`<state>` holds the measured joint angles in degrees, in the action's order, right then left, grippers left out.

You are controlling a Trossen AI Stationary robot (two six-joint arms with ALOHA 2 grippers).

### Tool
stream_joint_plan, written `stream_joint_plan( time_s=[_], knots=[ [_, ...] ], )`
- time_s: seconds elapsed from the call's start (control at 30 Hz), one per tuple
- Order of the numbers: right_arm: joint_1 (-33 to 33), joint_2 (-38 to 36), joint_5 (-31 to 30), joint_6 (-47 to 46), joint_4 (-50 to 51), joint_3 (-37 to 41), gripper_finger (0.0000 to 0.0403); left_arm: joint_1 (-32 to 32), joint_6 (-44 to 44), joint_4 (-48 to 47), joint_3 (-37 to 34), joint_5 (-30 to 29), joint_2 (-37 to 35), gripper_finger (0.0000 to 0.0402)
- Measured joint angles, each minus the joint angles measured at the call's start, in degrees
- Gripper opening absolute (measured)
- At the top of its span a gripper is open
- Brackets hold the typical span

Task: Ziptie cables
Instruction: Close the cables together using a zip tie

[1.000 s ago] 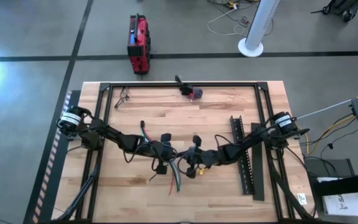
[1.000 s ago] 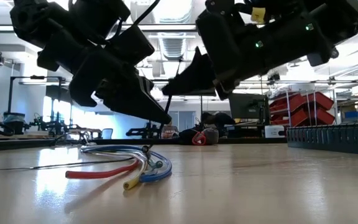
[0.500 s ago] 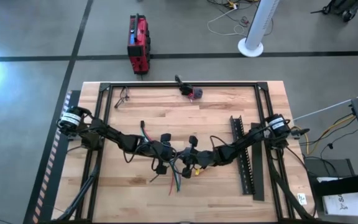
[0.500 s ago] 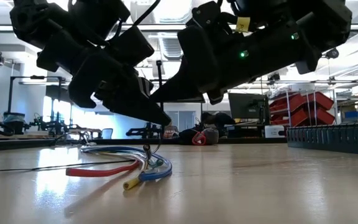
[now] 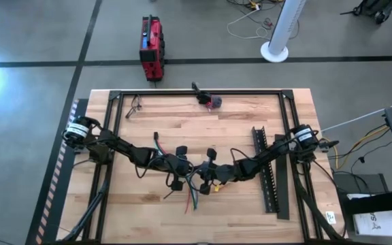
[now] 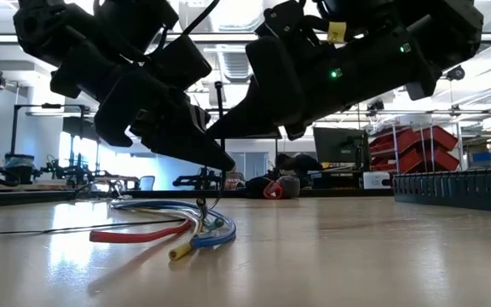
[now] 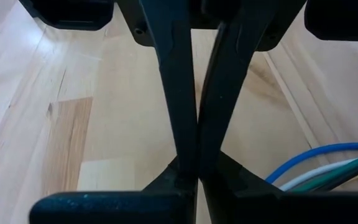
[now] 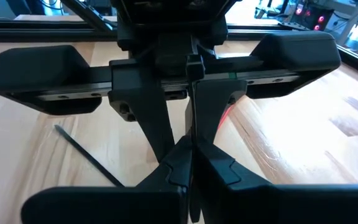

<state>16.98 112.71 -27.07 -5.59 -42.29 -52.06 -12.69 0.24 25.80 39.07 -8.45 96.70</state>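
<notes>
I've got both grippers shut, zip tie held in the right one: left gripper (image 6: pixel 228 165) tip-to-tip w/ right gripper (image 8: pixel 190 163), just above the cables (image 6: pixel 196 228) on table (image 5: pixel 237 129).

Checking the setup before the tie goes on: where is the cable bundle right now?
In the high view the cables lie on the wooden table near its front middle, just below where the shut left gripper and shut right gripper meet.

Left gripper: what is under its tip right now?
Under the shut left gripper lie the cables, a looped bundle on the table. A thin black strand runs up to its tip; any contact is covered by the fingers.
</notes>
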Motion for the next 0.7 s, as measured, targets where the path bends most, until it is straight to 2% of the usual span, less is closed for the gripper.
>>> stream_joint_plan(
  time_s=[0.13, 0.43, 0.7],
  knots=[
    [0.2, -0.1, 0.0, 0.3, 0.0, 0.2, 0.0008, 0.0, -0.5, 0.1, -0.1, 0.0, 0.0, 0.0],
    [0.3, -2.0, 0.0, -0.6, 0.5, 2.2, 0.006, 0.0, -0.5, 1.0, -0.1, 0.0, -0.1, 0.0],
    [0.3, -5.4, 0.0, -3.0, 3.7, 4.4, 0.007, 0.0, -0.5, 1.4, -0.1, 0.0, -0.1, 0.0]
  ],
)
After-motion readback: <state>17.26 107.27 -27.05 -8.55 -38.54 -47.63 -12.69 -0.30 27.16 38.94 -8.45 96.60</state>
